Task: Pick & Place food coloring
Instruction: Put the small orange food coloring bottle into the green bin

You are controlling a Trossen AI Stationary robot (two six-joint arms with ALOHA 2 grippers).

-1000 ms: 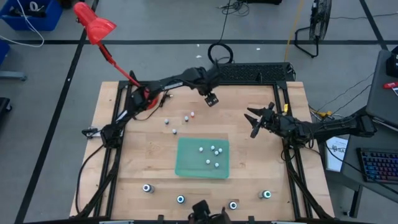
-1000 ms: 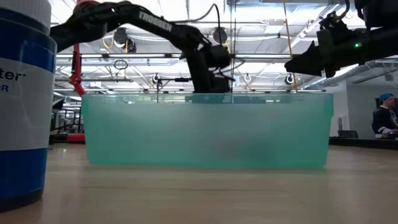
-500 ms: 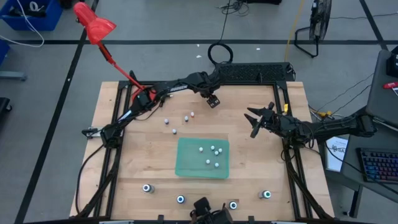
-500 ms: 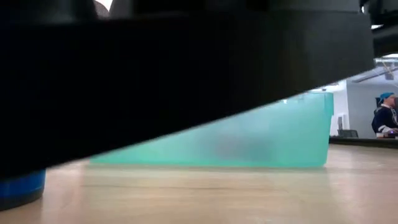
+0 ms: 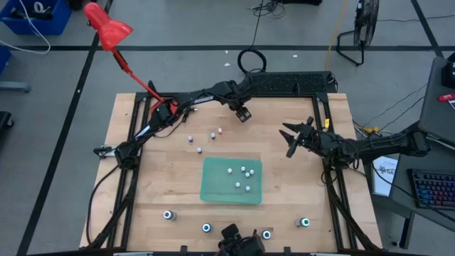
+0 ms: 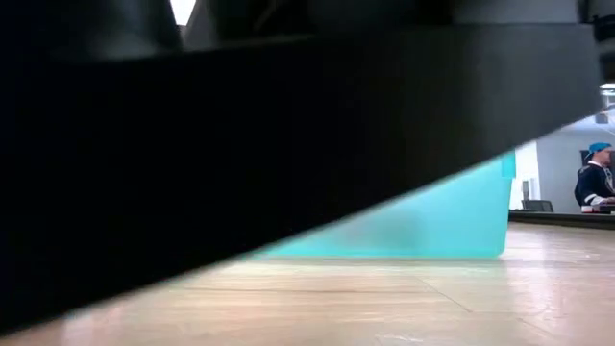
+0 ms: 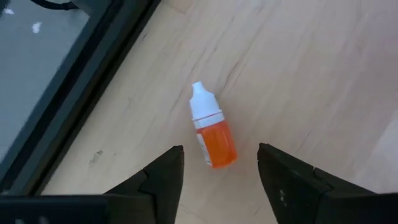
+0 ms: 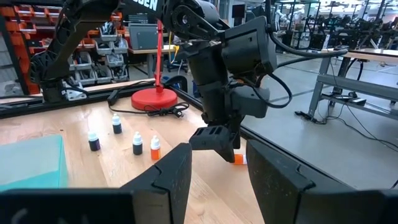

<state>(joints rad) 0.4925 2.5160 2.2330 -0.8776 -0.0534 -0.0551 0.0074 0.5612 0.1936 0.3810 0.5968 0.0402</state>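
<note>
A small orange food coloring bottle [image 7: 212, 132] with a white cap lies on its side on the wooden table near the far edge. My left gripper [image 7: 221, 151] is open just over it, pointing steeply down, with one finger on each side of the bottle's bottom end. The right wrist view shows this bottle [image 8: 238, 159] under that gripper [image 8: 217, 142]. Several more small bottles [image 5: 200, 150] stand on the table. Others stand in the green tray [image 5: 213, 188]. My right gripper [image 5: 291, 139] waits open at the right, held level above the table.
Several dark round bottles with teal tops [image 5: 206, 228] stand along the near edge. A black frame rail [image 7: 93, 74] runs close behind the orange bottle. A red stand [image 8: 152, 98] is at the far left. A dark shape blocks most of the low view; a person [image 6: 596, 178] is in the room behind.
My left gripper has sunk toward the table near the far edge, over the orange bottle. A dark shape has come across the low view and covers most of the tray's front wall.
</note>
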